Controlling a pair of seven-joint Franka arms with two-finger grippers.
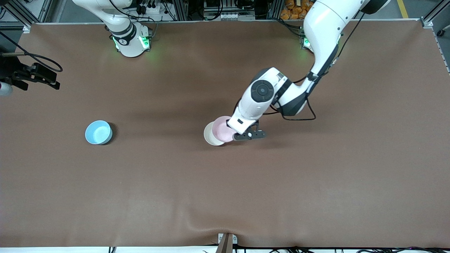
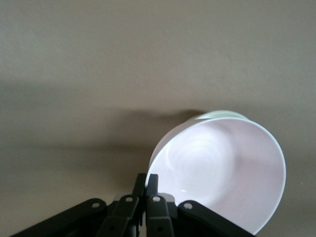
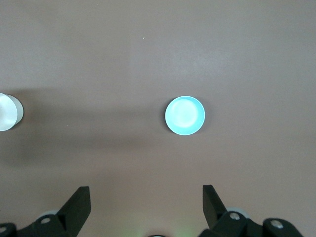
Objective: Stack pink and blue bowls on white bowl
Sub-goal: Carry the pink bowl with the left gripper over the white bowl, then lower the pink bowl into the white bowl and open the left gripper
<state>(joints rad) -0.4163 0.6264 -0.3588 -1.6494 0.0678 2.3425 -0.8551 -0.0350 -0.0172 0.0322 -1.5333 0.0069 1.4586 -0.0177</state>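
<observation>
Pink bowl [image 1: 223, 129], blue bowl [image 1: 98, 132], white bowl [image 1: 211, 135]

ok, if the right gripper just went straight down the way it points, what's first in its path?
Probably bare table. The open right gripper points down at it; the blue bowl sits off its centre line, so likely missed, though depth is unclear.

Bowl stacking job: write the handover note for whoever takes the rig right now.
Left gripper: shut on the pink bowl's rim, holding it tilted over the white bowl, not yet seated.
Right gripper: open, empty, waiting high above the table.
Blue bowl: alone on the table toward the right arm's end, untouched.
Done: pink bowl picked up.
Left: seat and release pink, then stack blue on top.
</observation>
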